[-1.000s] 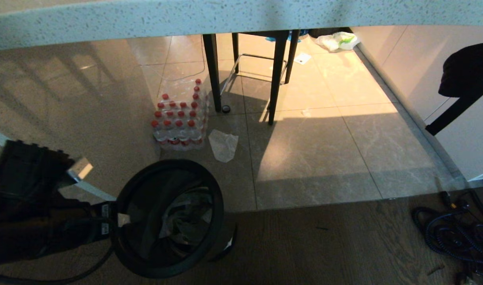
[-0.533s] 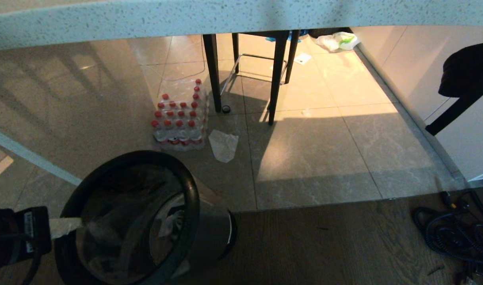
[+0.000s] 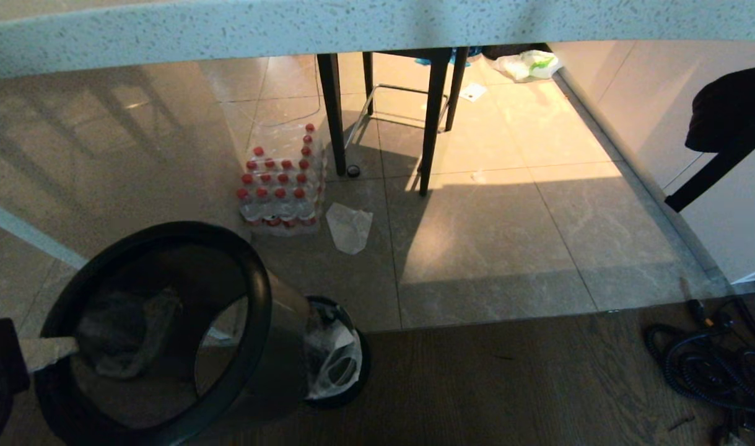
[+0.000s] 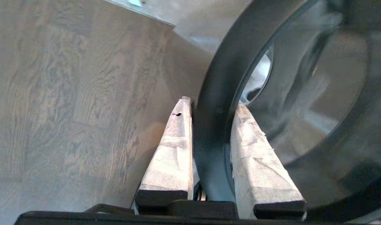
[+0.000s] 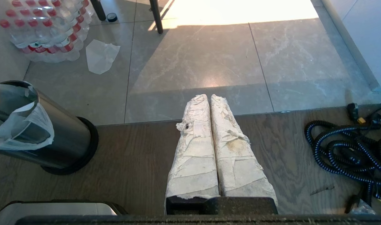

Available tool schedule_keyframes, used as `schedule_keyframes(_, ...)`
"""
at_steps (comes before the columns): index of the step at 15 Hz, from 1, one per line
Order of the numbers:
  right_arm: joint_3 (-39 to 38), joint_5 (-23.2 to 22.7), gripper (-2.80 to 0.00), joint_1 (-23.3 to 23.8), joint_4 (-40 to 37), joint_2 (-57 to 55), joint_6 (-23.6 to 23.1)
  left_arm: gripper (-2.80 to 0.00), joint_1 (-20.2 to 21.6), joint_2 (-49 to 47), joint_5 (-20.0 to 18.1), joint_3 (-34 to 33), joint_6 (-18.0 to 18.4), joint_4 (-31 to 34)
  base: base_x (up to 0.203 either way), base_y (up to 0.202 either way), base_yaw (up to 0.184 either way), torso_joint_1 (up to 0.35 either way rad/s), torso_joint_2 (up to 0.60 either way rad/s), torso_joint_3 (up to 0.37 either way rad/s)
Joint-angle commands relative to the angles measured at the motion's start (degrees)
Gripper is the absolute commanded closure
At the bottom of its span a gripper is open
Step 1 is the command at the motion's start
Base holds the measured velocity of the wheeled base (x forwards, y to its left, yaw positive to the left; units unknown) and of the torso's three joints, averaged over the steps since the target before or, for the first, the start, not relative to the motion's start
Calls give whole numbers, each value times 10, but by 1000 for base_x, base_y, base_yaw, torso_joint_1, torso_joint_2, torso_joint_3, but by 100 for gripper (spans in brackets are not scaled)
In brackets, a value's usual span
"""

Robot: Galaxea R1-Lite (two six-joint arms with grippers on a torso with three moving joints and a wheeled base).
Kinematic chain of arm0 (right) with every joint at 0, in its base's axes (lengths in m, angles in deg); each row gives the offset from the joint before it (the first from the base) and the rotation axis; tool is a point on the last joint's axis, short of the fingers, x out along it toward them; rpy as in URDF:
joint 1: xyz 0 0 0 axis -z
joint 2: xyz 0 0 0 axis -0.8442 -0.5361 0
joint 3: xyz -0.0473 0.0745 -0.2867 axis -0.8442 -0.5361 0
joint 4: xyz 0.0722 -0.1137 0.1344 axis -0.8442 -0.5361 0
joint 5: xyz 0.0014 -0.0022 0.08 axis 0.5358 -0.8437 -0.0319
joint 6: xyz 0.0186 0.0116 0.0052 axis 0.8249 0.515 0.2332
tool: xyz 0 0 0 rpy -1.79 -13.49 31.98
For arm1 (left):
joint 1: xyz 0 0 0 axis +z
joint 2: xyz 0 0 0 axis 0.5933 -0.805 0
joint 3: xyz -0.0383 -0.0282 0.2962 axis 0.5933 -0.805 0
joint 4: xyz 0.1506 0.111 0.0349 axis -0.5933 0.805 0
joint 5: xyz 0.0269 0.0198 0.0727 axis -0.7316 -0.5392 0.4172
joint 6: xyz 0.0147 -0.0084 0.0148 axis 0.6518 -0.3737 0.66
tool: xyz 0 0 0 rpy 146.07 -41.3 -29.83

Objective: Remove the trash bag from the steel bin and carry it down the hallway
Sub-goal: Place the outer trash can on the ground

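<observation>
Head view: the left gripper [image 3: 49, 350] clamps the black rim of the bin [image 3: 166, 328], whose steel sleeve hangs tilted and lifted off its base. The bag [image 3: 335, 365] sits low in that base on the floor, so it seems uncovered but not yet taken out.

Left wrist view: the taped fingers [image 4: 174, 150] pinch the rim between them; the sleeve looks hollow.

Right wrist view: the right gripper [image 5: 210, 103] hangs idle over the wood floor, jaws pressed together on nothing. The bag [image 5: 24, 131] drapes over the base's rim. Grasping it and the hallway carry remain.
</observation>
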Motion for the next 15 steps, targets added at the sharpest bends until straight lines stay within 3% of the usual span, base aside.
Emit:
schedule_keyframes(1, -21, 0, 0, 0, 0, 0, -1, 0, 34, 1, -1, -2, -2, 1, 0, 0, 0, 0, 0, 0)
schedule_keyframes(7, -21, 0, 0, 0, 1, 0, -1, 0, 129, -46, -9, 10, 3, -5, 0, 0, 0, 0, 0, 0)
schedule_keyframes(15, -21, 0, 0, 0, 0, 0, 0, 0, 283, -122, -102, 62, 16, 8, 0, 0, 0, 0, 0, 0)
